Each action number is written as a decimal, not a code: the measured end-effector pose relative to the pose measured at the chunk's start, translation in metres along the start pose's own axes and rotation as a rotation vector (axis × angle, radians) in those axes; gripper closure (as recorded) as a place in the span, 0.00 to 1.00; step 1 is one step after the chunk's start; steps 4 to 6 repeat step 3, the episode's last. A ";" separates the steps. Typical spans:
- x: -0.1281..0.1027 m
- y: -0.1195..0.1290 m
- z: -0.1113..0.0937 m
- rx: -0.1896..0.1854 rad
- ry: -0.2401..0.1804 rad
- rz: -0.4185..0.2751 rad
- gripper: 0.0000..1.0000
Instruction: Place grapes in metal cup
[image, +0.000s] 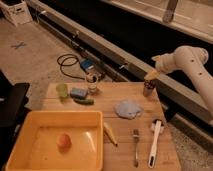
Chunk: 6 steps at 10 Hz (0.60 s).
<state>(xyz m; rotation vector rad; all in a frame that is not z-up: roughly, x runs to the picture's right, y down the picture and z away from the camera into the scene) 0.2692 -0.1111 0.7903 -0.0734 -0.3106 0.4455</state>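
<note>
- Metal cup (148, 89): stood upright near the far right edge of the wooden table (115, 125), long axis vertical, mouth facing up; its contents could not be seen.
- Gripper (150, 76): pointed downward directly above the cup's mouth, well over the rim; its state, and whether it held anything, could not be told.
- Grapes: could not be made out at the gripper or in the cup.
- Yellow bin (30, 130): sat at the near left of the table and held one round orange fruit (63, 140).
- Green cup (61, 90) and clear glass (91, 83): stood upright at the far left, with a blue sponge (78, 93) between them.
- Blue cloth (127, 108): lay mid-table, near the metal cup but apart from it.
</note>
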 end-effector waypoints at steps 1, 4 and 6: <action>0.000 0.000 0.000 0.000 -0.001 -0.001 0.27; -0.003 0.000 0.001 -0.001 -0.003 -0.003 0.27; -0.003 0.000 0.001 -0.001 -0.003 -0.003 0.27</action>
